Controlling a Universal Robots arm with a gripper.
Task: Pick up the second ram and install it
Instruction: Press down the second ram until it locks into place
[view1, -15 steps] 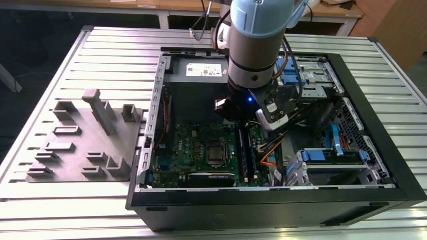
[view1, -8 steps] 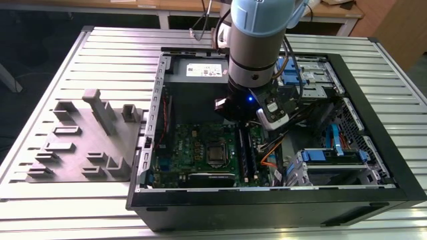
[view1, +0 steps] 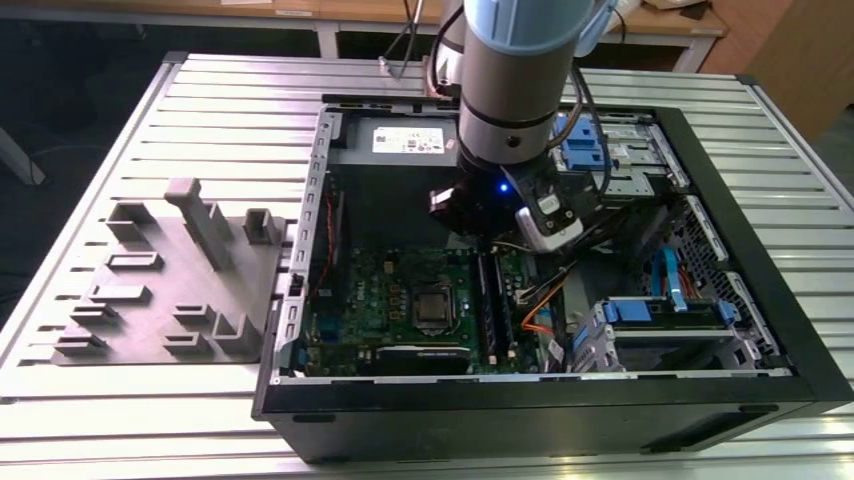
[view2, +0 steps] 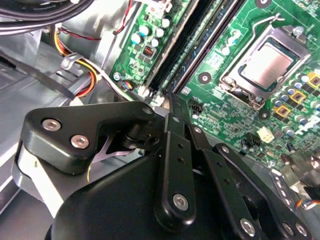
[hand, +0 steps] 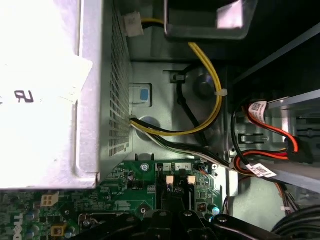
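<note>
The open case (view1: 747, 300) holds the motherboard (view1: 400, 300); the gripper (view2: 172, 107), jaws together, hangs over its RAM slots (view2: 200, 45). The tray (view1: 147, 300) sits beside.

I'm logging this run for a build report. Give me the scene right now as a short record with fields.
setting: open computer case lying on a slatted metal table
gripper: gripper inside the case, above the end of the memory slots
gripper fingers: closed together, nothing visible between them
memory slots: second ram not distinguishable
processor socket: processor socket beside the slots
grey tray: grey tray at the exterior view's left, outside the case
</note>
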